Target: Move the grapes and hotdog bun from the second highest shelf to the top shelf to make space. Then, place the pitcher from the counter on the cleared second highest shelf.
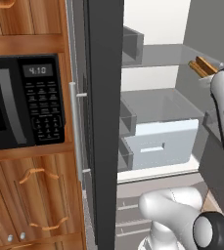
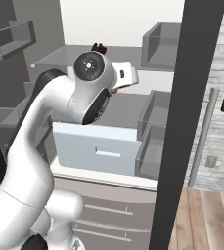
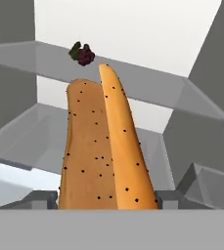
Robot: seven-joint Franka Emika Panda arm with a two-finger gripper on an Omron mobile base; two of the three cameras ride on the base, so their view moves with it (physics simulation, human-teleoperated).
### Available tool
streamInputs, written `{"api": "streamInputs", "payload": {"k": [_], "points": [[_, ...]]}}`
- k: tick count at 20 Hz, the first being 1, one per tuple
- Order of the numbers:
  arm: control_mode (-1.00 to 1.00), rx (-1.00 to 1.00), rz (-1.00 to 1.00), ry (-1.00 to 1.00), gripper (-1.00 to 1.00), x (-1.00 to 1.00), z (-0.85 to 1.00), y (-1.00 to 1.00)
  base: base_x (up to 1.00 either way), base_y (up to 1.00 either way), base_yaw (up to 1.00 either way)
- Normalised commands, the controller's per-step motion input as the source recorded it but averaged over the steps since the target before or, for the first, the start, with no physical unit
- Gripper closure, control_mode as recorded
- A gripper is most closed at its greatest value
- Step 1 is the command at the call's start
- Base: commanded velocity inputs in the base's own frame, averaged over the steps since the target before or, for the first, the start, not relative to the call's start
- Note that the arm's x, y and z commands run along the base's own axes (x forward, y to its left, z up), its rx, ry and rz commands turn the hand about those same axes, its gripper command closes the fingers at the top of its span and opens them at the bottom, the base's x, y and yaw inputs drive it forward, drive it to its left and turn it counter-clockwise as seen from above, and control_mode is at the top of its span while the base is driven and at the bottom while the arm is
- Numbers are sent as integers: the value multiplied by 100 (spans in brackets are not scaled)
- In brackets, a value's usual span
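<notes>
The fridge [image 2: 108, 127] stands open, its dark door edge upright in front of me, and everything else is best placed against it. To the fridge's left, in the wooden cabinets, sits a black microwave [image 1: 20, 102] whose display reads 4:10; the keypad lettering below it is too small to read. Inside the fridge, low down, is a pale drawer [image 2: 96, 151], with grey door bins to either side.

The white arm [image 2: 45, 141] reaches up into the fridge, its wrist level with the top shelf [image 3: 147, 90], a thin translucent plate. The hand [image 3: 106, 202] has the hotdog bun [image 3: 101, 146] between its fingers, jaws about half spread and closed on the bun's near end, as far as the hand view shows; the tips themselves are mostly hidden behind the bun. The bun sticks out ahead of the hand, its far end at about the height of the top shelf's front edge. From the left base view it shows as an orange-brown end [image 1: 201, 67] just above the wrist.

The grapes [image 3: 83, 53] already lie on the top shelf, toward the back of the fridge, right beyond the bun's tip.

The risk I see is the bun's tip catching the shelf's front edge if the hand pushes in too low, levering it out of the grip. Pushed in too far, it could knock the grapes.
</notes>
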Motion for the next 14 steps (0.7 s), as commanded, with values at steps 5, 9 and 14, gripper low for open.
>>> {"api": "streamInputs", "payload": {"k": [5,9,14], "points": [[-100,9,-1,-3,100,52,30,1,0,0,0],[-100,3,-4,0,100,64,15,8,0,0,0],[-100,1,-5,0,100,69,4,6,0,0,0]]}}
